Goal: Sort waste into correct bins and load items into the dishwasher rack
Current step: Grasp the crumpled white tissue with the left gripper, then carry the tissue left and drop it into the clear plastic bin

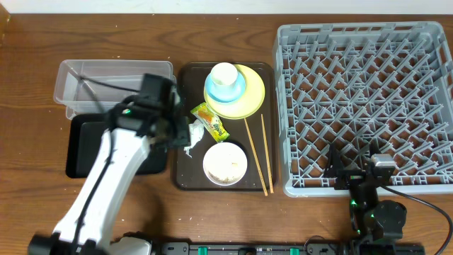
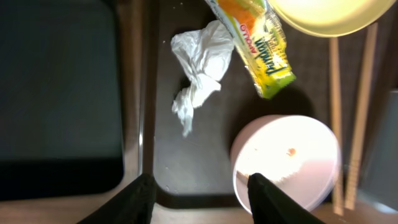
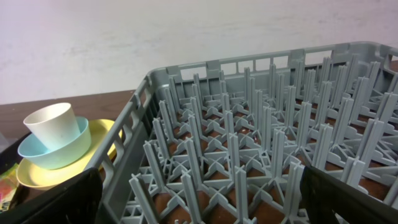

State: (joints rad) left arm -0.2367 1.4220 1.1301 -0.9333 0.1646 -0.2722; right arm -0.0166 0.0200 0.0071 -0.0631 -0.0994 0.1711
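A crumpled white tissue (image 1: 192, 136) (image 2: 199, 68) and a yellow-green-orange snack wrapper (image 1: 210, 121) (image 2: 256, 43) lie on the brown serving tray (image 1: 185, 177). The white bowl (image 1: 225, 163) (image 2: 287, 160) holds rice crumbs. The white cup (image 1: 224, 75) (image 3: 54, 126) sits in the light blue dish (image 1: 216, 92) (image 3: 59, 153) on the yellow plate (image 1: 249, 99) (image 3: 99, 134). Two chopsticks (image 1: 257, 153) (image 2: 364, 99) lie at the tray's right. My left gripper (image 1: 177, 133) (image 2: 200, 196) is open above the tray's left edge, near the tissue. My right gripper (image 1: 354, 170) (image 3: 199, 202) is open and empty at the rack's (image 1: 368, 106) near edge.
A clear plastic tub (image 1: 92, 78) stands at the back left with a black tray (image 1: 81, 149) (image 2: 56, 93) in front of it, partly hidden by my left arm. The brown table runs along the front.
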